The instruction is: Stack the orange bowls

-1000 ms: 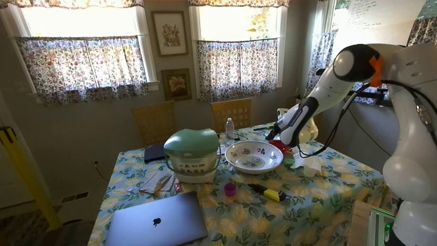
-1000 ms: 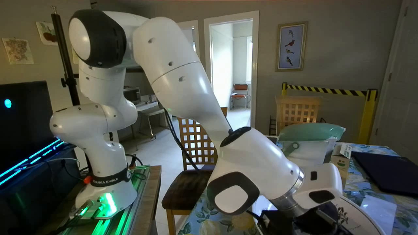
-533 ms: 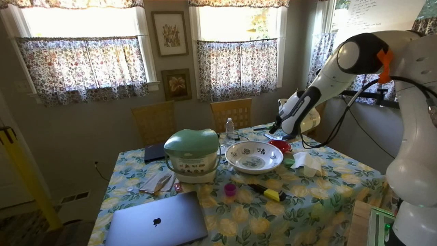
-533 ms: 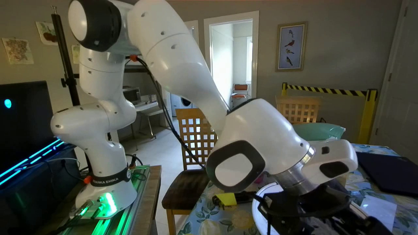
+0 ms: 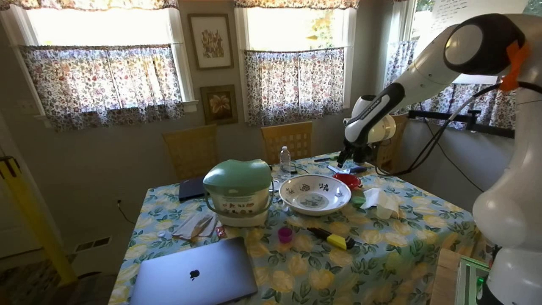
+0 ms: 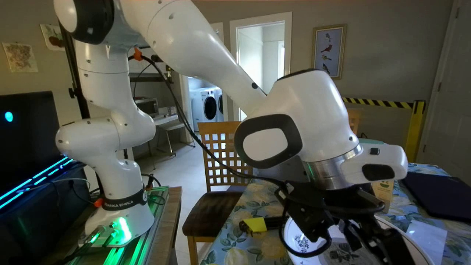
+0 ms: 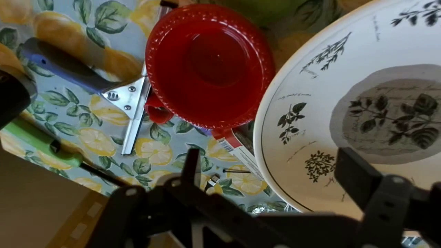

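You face a lemon-printed tabletop carrying a broad, round white dish with dark botanical motifs. You have the hand above, fingers spread apart. Below it, just beside the dish, lies the glossy red bowl, round, bead-rimmed.

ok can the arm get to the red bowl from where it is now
Probably yes: in the wrist view the open gripper holds nothing and nothing covers the red bowl. The big white dish crowds one side, though, so the approach may be tight there.
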